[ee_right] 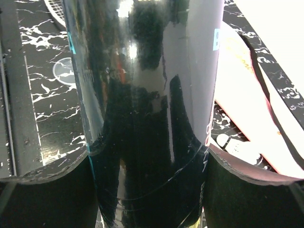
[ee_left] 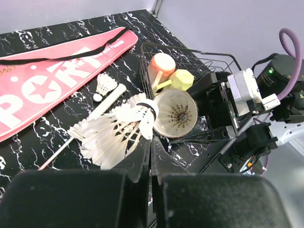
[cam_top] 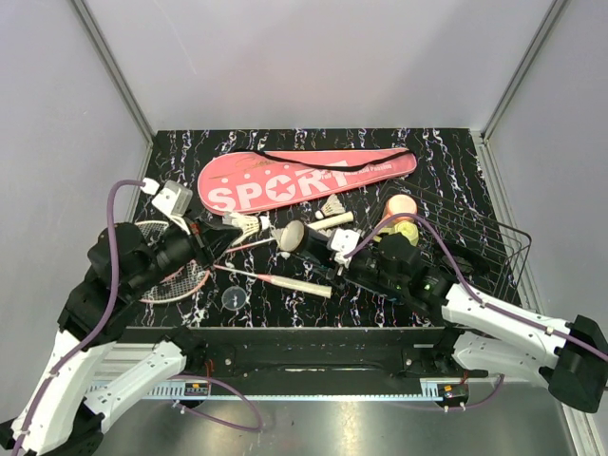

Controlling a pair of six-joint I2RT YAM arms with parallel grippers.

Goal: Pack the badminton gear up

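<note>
White feather shuttlecocks in the left hand

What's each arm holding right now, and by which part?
Left fingers pinch the stack of white feather shuttlecocks, seemingly at a feather edge. Right fingers clamp the long glossy black tube around its body.

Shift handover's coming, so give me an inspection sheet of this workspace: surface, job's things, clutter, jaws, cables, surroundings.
Surface: black marbled table, crowded.
Job's things: pink cover flat at the back; two racquets front left; one loose shuttlecock beside the cover.
Clutter: wire basket holding a cup; small clear disc near the front.
Grippers: left gripper jaws shut on shuttlecock stack; right gripper jaws clamping black tube.
Cables: purple cable along each arm.
Surroundings: plain grey walls.
</note>
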